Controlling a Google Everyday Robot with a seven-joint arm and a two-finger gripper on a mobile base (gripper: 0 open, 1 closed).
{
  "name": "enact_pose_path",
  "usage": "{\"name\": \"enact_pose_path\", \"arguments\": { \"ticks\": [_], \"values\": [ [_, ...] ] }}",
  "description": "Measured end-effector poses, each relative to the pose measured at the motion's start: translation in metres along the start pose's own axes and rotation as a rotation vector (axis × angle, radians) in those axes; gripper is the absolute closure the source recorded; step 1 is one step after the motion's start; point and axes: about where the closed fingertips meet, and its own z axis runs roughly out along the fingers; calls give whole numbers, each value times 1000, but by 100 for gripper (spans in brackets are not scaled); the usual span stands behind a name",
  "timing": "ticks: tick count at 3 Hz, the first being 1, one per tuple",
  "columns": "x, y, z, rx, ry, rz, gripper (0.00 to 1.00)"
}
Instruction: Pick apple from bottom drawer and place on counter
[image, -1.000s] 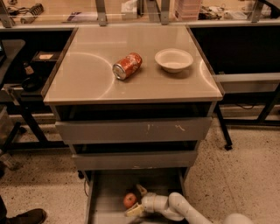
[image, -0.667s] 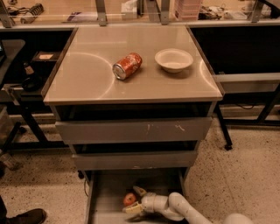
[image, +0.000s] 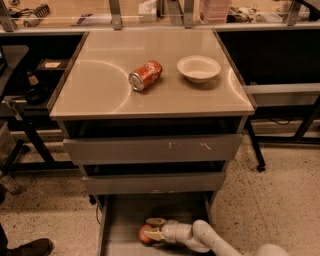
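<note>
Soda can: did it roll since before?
No. The soda can lies just left of the bowl as before; the gripper is down by the apple in the bottom drawer.

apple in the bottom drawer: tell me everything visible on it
The apple is small, round and red-orange. It lies on the grey floor of the open bottom drawer, about midway across its width. Only its left side shows. The gripper, on an arm lying to the right, is right at the apple and covers the rest. No stem is visible, and it is unclear whether the apple is gripped.
</note>
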Motion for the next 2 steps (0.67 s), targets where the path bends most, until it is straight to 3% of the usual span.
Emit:
{"name": "enact_pose_path", "arguments": {
  "ticks": [1, 2],
  "values": [
    [0, 0, 0, 0, 0, 0, 88],
    [0, 0, 0, 0, 0, 0, 100]
  ]
}}
